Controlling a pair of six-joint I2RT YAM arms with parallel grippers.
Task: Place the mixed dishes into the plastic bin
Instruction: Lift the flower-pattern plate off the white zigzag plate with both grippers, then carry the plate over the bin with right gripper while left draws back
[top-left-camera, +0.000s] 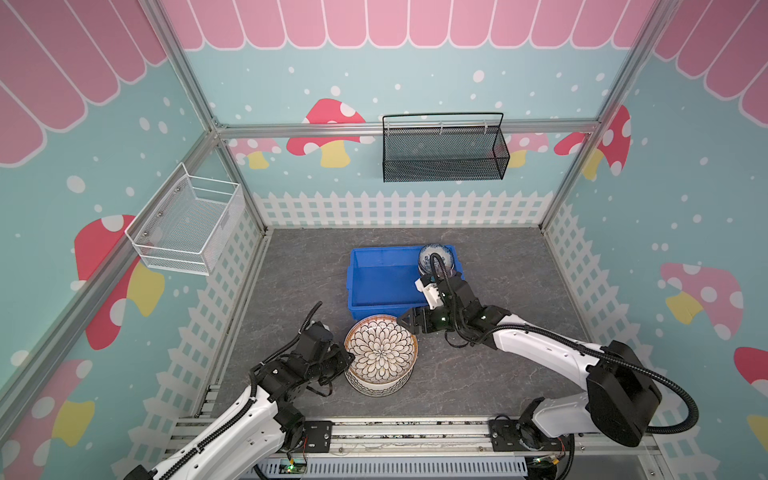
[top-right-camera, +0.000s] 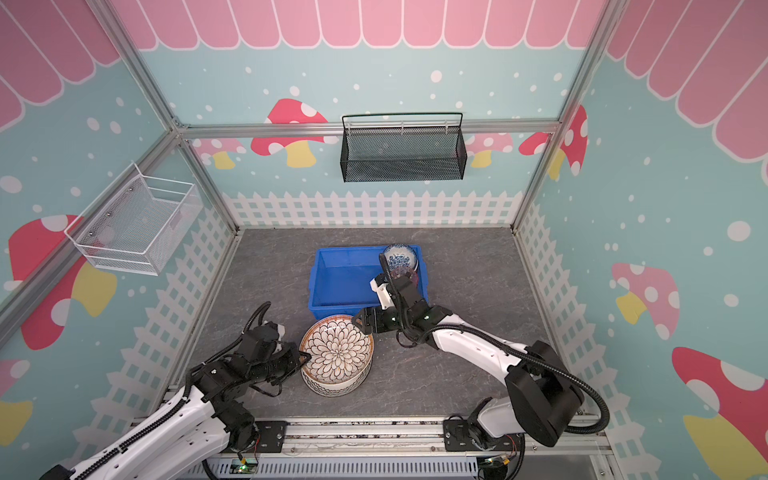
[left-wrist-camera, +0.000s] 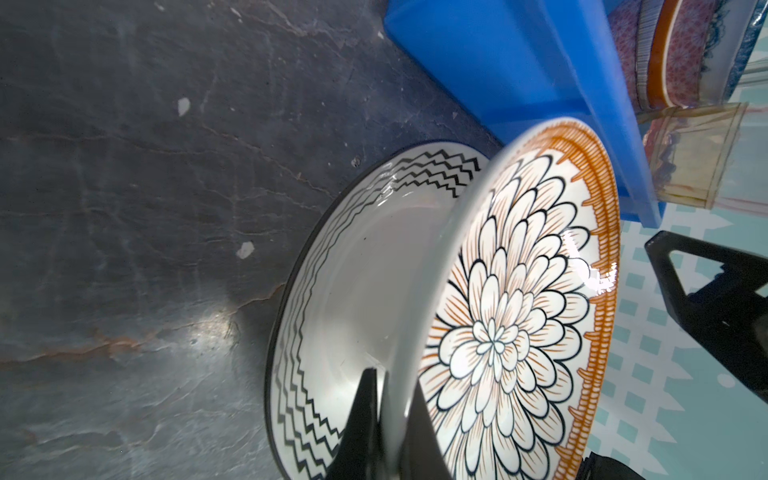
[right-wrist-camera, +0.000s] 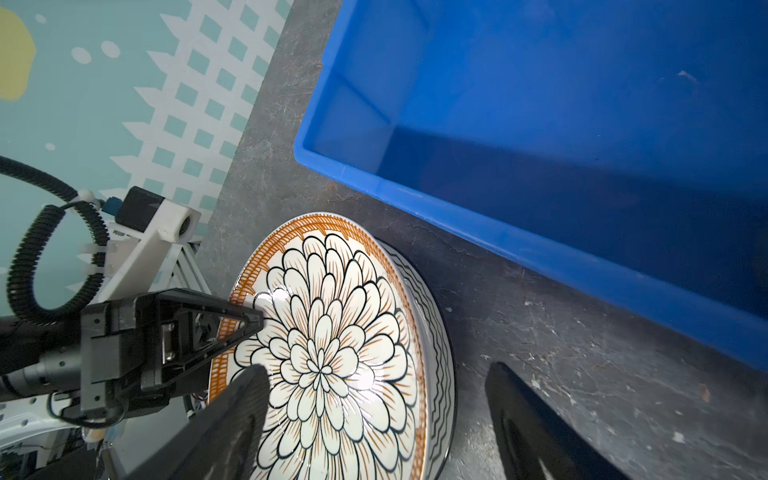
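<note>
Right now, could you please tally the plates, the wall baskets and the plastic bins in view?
Plates: 2, the petal plate and the zigzag plate under it
Wall baskets: 2, the black mesh basket and the white wire basket
Plastic bins: 1, the blue bin
Total: 5

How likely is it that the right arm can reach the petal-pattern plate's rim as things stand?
Probably yes. The right gripper hangs open right at the petal-pattern plate rim near the blue bin, with nothing between; the left gripper pinches the opposite rim.
</note>
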